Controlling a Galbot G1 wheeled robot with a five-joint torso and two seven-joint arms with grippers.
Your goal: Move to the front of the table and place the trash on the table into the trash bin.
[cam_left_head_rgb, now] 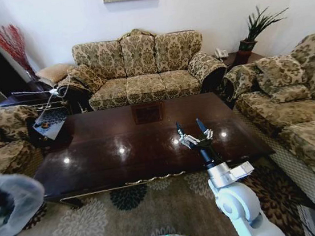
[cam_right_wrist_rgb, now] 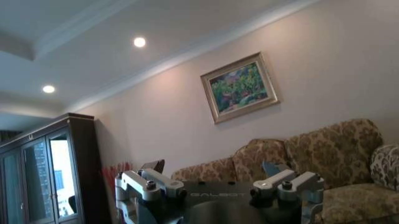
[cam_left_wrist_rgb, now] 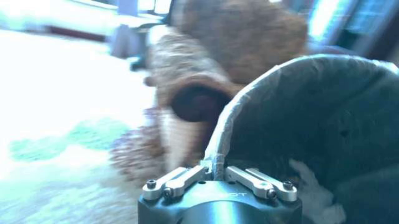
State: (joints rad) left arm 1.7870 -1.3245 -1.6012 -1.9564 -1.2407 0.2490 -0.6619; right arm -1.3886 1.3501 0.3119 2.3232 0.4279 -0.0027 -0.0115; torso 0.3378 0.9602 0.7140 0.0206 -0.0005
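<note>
**Right gripper spread over the table, left gripper pinching the bin's liner**

The table stands in the middle of the room, ringed by patterned sofas, its glossy dark top mirroring ceiling lights. No trash can be made out on the part of the top that shows.

The right gripper reaches out over the near right part of the table, above the surface, its two dark fingers spread apart in a V. Its white arm rises from the lower right of the head view. In the right wrist view the same gripper points up toward the far wall, fingers apart with nothing between them; beyond it hang a framed painting and the back of the sofa, with a tall dark cabinet to one side.

The bin sits at the robot's left, off the table's near left corner, over the carpet, seen blurred at the head view's edge with its pale liner and dark inside. In the left wrist view the left gripper is at the bin's rim, fingers drawn together on the edge of the white liner. White crumpled pieces lie inside the bin, low against its wall. A sofa arm shows just behind the bin.
</note>
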